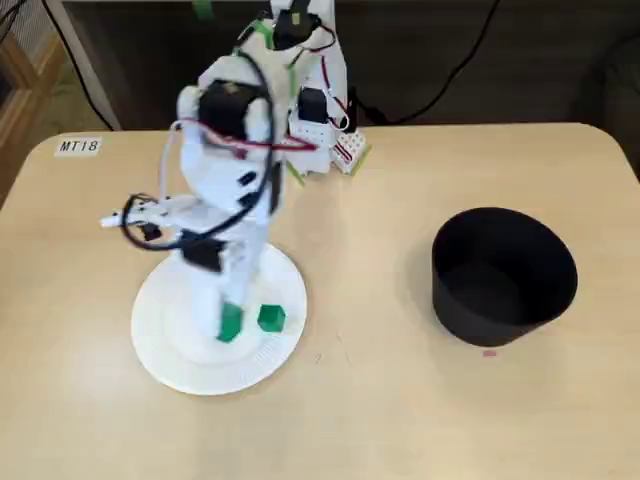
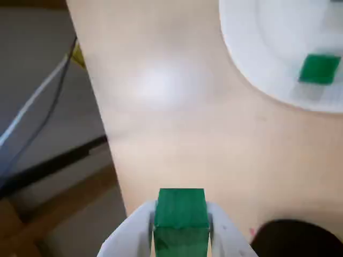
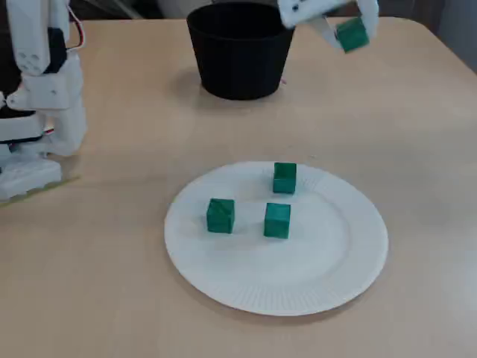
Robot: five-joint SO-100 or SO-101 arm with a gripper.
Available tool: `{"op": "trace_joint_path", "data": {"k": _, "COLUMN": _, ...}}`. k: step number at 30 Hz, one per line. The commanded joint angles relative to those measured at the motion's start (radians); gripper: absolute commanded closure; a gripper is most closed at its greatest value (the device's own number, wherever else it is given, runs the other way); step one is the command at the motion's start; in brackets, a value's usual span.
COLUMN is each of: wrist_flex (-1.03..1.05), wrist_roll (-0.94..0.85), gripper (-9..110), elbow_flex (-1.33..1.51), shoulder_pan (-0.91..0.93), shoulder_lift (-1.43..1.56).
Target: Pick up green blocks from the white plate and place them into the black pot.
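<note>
Tool [image 2: 181, 224] clamps green block [image 2: 180, 206], away from black pot [image 2: 295, 239] rim.

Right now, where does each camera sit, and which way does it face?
A fixed view: high above the table, looking down on plate and pot; the whole arm shows.
Wrist view: rides the arm, looking down past the fingers, which clamp a green block.
Another fixed view: low at the table edge, looking across the plate toward the pot; the arm's base at left, fingers top right.
All three share plate, pot and loose blocks.
</note>
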Motion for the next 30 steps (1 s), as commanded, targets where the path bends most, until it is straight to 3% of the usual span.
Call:
{"op": "trace_joint_path", "data": {"k": 1, "wrist_flex": 0.066, "wrist_roll": -0.020, "gripper": 104, "elbow_flex": -0.060, "shoulder_pan": -0.245, "shoulder_lift": 0.100}}
{"op": "trace_joint_path", "data": {"k": 4, "wrist_flex": -0.014, "wrist_roll": -0.003, "gripper": 104, "elbow_flex": -0.012, "shoulder_pan": -0.436, "shoulder_lift": 0.130}}
{"op": "trace_joint_path", "data": {"k": 7, "wrist_flex": -0.296, "wrist_roll": 0.041, "gripper": 104, "elbow_flex": 0.290, "shoulder_pan": -0.551, "shoulder_lift": 0.285}}
{"op": "trace_joint_path", "data": {"k": 9, "wrist_flex": -0.505, "wrist_roll": 0.078, "gripper": 104, "elbow_flex": 0.551, "shoulder_pan": -0.583, "shoulder_lift": 0.417}}
{"op": "trace_joint_path", "data": {"k": 13, "wrist_flex": -0.698, "wrist_roll": 0.081, "gripper": 104, "elbow_flex": 0.845, "shoulder_pan": -0.607, "shoulder_lift": 0.505}}
{"op": "trace_joint_path", "data": {"k": 25, "wrist_flex": -0.758, "wrist_roll": 0.057, "gripper": 104, "elbow_flex": 0.907, "shoulder_pan": -0.620, "shoulder_lift": 0.394}}
{"op": "trace_joint_path", "data": {"k": 26, "wrist_flex": -0.749, "wrist_roll": 0.057, "gripper": 101, "elbow_flex": 0.907, "shoulder_pan": -0.620, "shoulder_lift": 0.393}}
{"op": "trace_joint_path", "data": {"k": 30, "wrist_flex": -0.703, "wrist_roll": 0.020, "gripper": 72, "elbow_flex": 0.907, "shoulder_pan": -0.623, "shoulder_lift": 0.391}}
